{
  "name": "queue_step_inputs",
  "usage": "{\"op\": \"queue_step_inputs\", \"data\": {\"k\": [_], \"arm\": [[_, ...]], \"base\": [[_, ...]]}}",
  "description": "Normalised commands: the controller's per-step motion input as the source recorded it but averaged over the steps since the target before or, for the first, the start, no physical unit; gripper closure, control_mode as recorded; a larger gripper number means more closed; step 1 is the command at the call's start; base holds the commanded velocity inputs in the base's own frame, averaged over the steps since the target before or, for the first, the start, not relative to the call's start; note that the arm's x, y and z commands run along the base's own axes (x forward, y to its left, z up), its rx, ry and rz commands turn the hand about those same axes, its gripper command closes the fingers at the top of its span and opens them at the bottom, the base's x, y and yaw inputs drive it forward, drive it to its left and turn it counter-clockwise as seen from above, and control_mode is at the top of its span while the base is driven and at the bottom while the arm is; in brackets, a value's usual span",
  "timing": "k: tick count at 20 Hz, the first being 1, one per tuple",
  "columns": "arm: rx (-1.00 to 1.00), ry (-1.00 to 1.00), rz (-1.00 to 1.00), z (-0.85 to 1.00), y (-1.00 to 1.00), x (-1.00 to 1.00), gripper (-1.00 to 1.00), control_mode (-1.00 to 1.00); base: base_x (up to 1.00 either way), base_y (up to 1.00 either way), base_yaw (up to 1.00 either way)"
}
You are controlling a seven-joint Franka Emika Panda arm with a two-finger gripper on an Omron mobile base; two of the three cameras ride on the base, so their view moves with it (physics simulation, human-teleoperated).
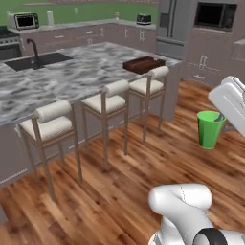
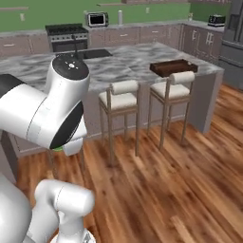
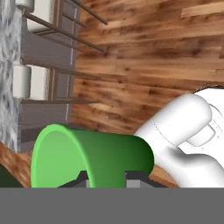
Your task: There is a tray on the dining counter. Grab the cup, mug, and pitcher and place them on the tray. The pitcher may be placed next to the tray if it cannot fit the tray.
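Cup: bright green tumbler (image 1: 210, 128) is hanging upright in the air above the wood floor (image 1: 143, 191), well apart from the dining counter (image 1: 57, 81).
Gripper: gripper (image 3: 107, 177) is clamping the cup at its rim, one dark fingertip (image 3: 81, 177) inside the mouth, the other against the outer wall.
Tray: dark brown tray (image 1: 143, 64) is sitting at the dining counter's right end.
Stools: three cushioned stools (image 1: 107, 103) are standing along the dining counter's near edge.
Sink: black basin (image 1: 36, 61) is lying in the dining counter's far side.

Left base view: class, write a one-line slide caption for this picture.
Gripper carries the green cup over the wood floor, short of the tray on the dining counter.
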Motion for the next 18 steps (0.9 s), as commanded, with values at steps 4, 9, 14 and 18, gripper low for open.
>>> {"op": "queue_step_inputs", "data": {"k": [4, 9, 14, 18], "arm": [[0.00, 0.00, 0.00, 0.00, 0.00, 0.00, 1.00, 1.00], [0.00, 0.00, 0.00, 0.00, 0.00, 0.00, 1.00, 1.00], [0.00, 0.00, 0.00, 0.00, 0.00, 0.00, 1.00, 1.00], [0.00, 0.00, 0.00, 0.00, 0.00, 0.00, 1.00, 1.00]], "base": [[0.35, -1.00, 0.42], [0.28, -1.00, 0.38], [0.31, -1.00, 0.36], [0.26, -1.00, 0.34]]}}
